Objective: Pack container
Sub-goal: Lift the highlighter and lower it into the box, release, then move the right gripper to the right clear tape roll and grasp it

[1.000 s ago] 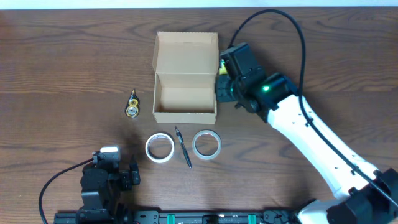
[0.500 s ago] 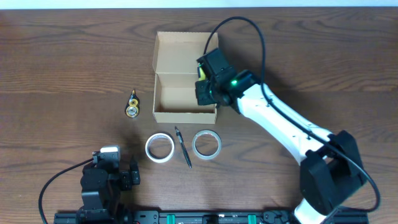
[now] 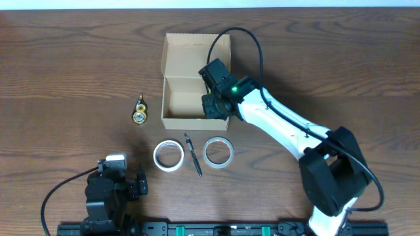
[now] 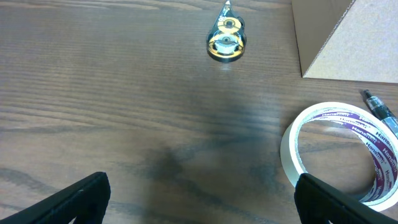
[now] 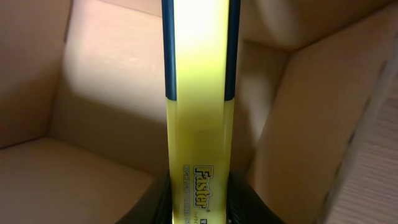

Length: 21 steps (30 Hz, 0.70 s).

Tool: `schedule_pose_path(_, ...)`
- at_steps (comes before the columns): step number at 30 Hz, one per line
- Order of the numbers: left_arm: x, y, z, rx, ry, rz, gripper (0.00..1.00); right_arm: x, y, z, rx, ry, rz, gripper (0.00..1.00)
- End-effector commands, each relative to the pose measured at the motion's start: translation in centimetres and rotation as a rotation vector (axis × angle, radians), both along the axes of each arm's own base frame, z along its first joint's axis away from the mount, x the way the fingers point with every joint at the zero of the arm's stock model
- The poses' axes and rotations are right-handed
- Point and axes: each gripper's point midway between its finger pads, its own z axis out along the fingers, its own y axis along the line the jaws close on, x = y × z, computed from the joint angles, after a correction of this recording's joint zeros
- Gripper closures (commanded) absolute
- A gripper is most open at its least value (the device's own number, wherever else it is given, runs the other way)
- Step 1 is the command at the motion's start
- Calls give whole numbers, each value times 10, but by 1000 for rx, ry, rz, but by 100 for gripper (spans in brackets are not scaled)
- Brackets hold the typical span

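At the near left corner of the dark wooden table (image 3: 65, 65), the left hand (image 4: 201, 180) is held released, its fingers spread wide over bare wood with nothing between them. Further in from the left edge, a small black-and-gold dispenser-like object (image 3: 140, 110) lies on its own, just left of the container. Toward the near edge, a white tape roll with purple print (image 3: 168, 156) lies flat. A slim black pen (image 3: 193, 156) lies just beside it, and a second white tape roll (image 3: 218, 152) is found on the pen's other side.

The small rectangular tan-brown cardboard container (image 3: 197, 52) is set near the middle of the table, its hinged flap thrown back toward the far edge. The right hand (image 3: 210, 99) is lowered into its right half and is clenched on a flat yellow item with dark blue edges (image 5: 199, 124), which is held on end above the cardboard floor.

The packing is judged to be at an early stage. The yellow item is not yet released, no other contents can be made out inside, four things remain outside, and the flap is not yet closed. The opening is partly covered by the right arm. The pen lies close between the rolls and could be nudged when either roll is taken.
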Motion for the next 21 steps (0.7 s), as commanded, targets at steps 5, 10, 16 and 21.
schedule_pose_path(5,-8,1,-25,4,80,3,5,13,7,9,-8,-69,28,55)
schedule_pose_path(10,-8,1,-25,4,80,3,5,14,8,10,-3,-77,27,52)
schedule_pose_path(16,-8,1,-25,4,80,3,5,33,30,48,82,-173,81,52)
schedule_pose_path(21,-8,1,-25,4,80,3,5,34,34,95,71,-218,170,43)
